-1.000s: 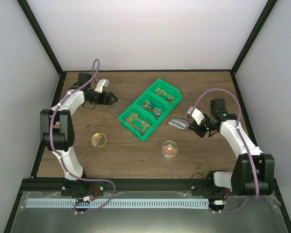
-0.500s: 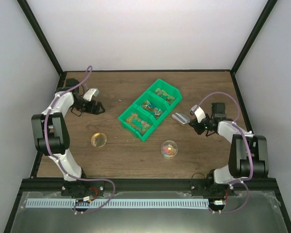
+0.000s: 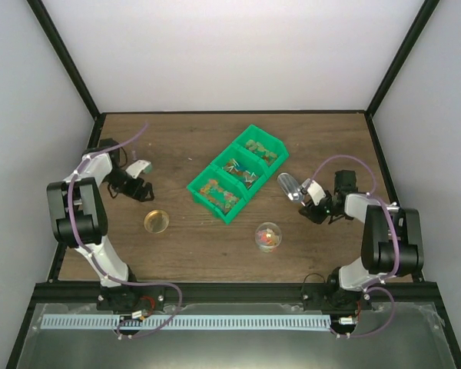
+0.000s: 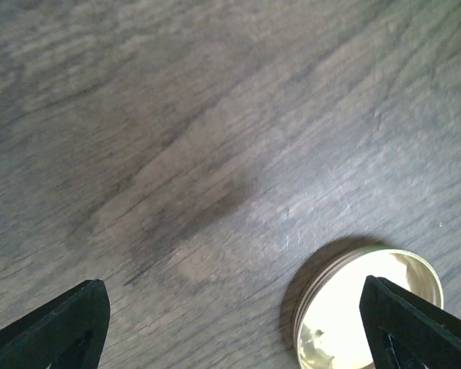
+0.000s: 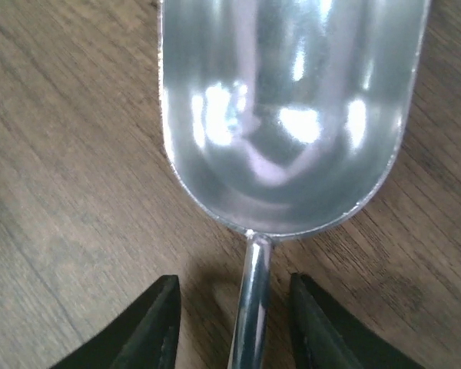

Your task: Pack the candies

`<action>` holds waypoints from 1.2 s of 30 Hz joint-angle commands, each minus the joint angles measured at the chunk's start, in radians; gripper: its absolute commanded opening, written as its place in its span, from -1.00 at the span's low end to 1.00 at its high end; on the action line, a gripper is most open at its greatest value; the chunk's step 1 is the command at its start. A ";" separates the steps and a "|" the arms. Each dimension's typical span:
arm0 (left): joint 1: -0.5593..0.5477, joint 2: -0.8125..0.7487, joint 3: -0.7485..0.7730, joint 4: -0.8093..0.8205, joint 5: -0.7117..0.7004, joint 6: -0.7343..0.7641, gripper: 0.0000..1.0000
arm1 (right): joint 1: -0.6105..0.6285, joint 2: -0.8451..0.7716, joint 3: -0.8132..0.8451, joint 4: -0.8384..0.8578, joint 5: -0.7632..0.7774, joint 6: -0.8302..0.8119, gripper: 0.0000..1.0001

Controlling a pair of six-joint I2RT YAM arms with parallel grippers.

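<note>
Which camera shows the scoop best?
The right wrist view: the scoop fills the frame, its bowl empty, its handle between the fingers of the right hand. The top view shows it small, near the green bins. The left wrist view misses it.

The left hand (image 4: pixel 234 338) hangs over bare wooden tabletop (image 4: pixel 215 115), its two dark fingertips (image 4: pixel 61 327) spread wide with nothing between them. A round gold lid (image 4: pixel 342 307) lies on the wood against the inner side of one fingertip, which partly covers it.
</note>
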 commanded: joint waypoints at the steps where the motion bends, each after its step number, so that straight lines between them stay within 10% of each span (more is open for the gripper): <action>1: 0.005 -0.047 -0.031 -0.027 -0.032 0.085 0.88 | -0.010 -0.052 0.021 -0.072 -0.006 -0.034 -0.06; 13: 0.000 -0.107 -0.176 0.072 -0.115 0.119 0.67 | -0.010 -0.229 0.230 -0.268 -0.095 -0.024 0.98; 36: -0.174 -0.166 -0.361 0.256 -0.195 0.033 -0.46 | 0.136 -0.416 0.287 -0.249 -0.365 -0.148 0.87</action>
